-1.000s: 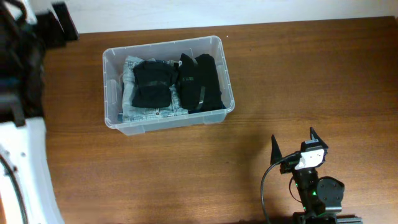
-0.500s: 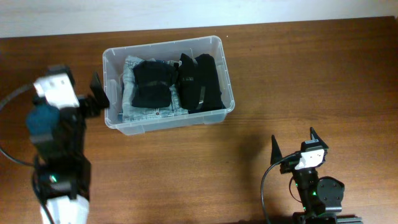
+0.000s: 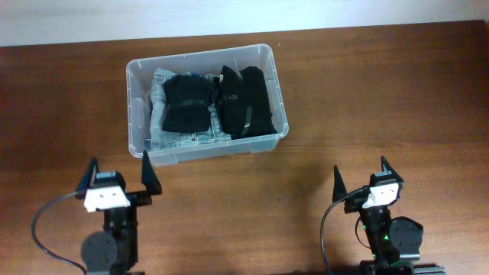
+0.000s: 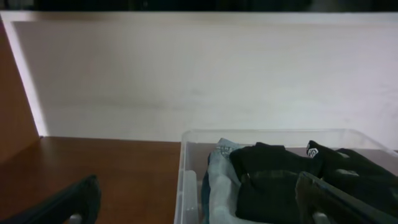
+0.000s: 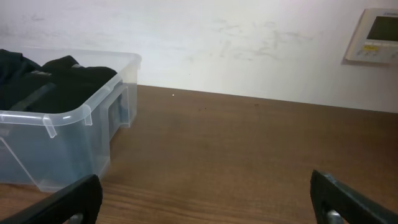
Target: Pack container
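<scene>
The container (image 3: 269, 65), a clear plastic bin, stands at the back middle of the wooden table. Inside lie folded light-blue jeans (image 3: 160, 126) with black garments (image 3: 187, 103) on top and beside them. The left wrist view shows the container's rim (image 4: 186, 162) and the black clothes (image 4: 273, 177) just ahead. My left gripper (image 3: 121, 172) rests near the front edge, below the bin's left corner, open and empty. At the front right my right gripper (image 3: 359, 174) is open and empty too; its wrist view has the container (image 5: 87, 134) off to the left.
A pale wall (image 4: 205, 74) runs behind the table. A white wall panel with a small screen (image 5: 373, 34) hangs at the upper right of the right wrist view. Bare brown tabletop (image 3: 382, 99) lies to the right of the bin.
The left arm has swung down from the bin's left side to the front edge of the table and now points at the bin. The right arm has not moved.
</scene>
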You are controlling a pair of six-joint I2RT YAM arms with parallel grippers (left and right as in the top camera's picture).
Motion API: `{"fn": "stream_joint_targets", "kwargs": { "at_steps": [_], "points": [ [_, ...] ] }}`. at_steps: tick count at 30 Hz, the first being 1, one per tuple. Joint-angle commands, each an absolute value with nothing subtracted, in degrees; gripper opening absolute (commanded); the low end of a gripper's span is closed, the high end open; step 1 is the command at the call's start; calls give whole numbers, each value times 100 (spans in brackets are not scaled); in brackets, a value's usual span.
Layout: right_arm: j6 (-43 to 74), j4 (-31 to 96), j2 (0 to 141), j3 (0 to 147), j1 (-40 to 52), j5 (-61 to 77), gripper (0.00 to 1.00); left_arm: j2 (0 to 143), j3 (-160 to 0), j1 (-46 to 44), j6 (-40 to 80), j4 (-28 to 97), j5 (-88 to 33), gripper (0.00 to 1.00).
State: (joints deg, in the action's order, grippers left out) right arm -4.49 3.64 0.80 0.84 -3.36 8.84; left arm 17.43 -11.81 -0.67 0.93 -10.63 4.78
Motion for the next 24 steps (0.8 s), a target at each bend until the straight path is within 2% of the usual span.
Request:
{"fn": "stream_joint_targets", "kwargs": {
  "at_steps": [1,11,20,24],
  "points": [
    [-399,368,25,32,-388,832,98,1258,-838,-113,27,-1098,655,99],
    [-399,368,25,32,-388,832,98,47,-274,-106,21,-637,541,99],
    [-399,368,25,32,-388,832,98,27,-117,-106,-318,-163,480,99],
    [-399,368,25,32,-388,832,98,27,-47,-91,-683,246,25,99]
  ]
}}
